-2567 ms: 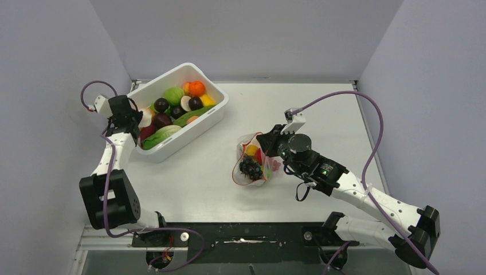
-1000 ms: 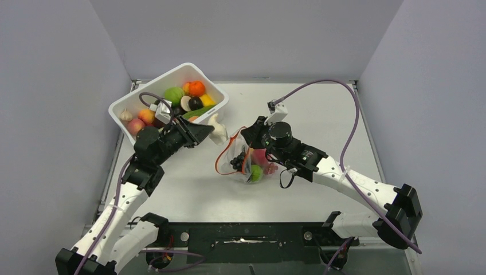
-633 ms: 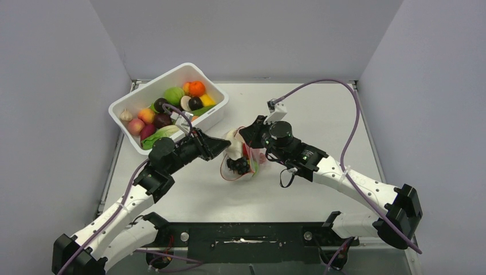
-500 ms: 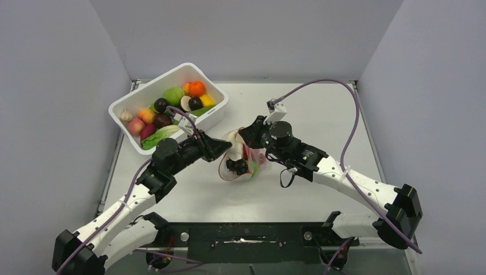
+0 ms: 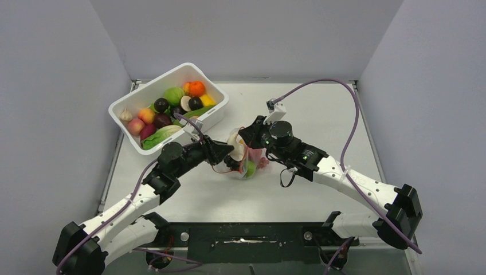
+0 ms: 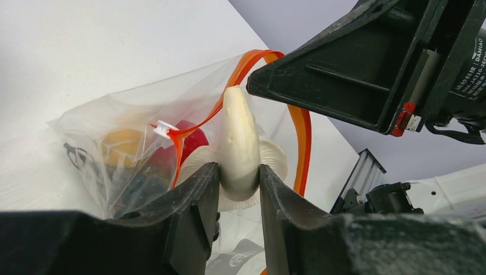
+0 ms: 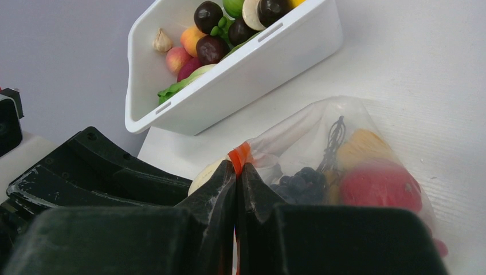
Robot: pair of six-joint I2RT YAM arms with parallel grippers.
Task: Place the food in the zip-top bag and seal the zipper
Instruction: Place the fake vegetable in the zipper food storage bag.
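left hand (image 6: 236, 175) holds a cream mushroom (image 6: 238, 126), one finger pressed on each side of the stem. the ribbed cap shows just behind the fingertips. the mushroom is at the mouth of the zip-top bag (image 6: 109, 137). in the left wrist view the zipper (image 6: 298, 134) runs on both sides of the stem. how far the mushroom is inside, cannot tell.

right hand (image 7: 235, 169) is pinched tight on the zipper's orange strip (image 7: 240, 153), fingers together, holding that edge of the mouth up.

the bag lies on the bench (image 5: 321, 109) near its middle, between the two hands (image 5: 222, 152) (image 5: 245, 137), and apart from the white bin (image 5: 213, 109). its body sags toward the bench.

bag contents through the clear plastic:
- dark grapes (image 7: 298, 183)
- a red piece (image 7: 381, 186)
- a yellow-orange piece (image 7: 361, 149)
- a green piece (image 5: 250, 168), seen from the top view

the bin holds mixed fruit and vegetables and sits at the far left of the bench.
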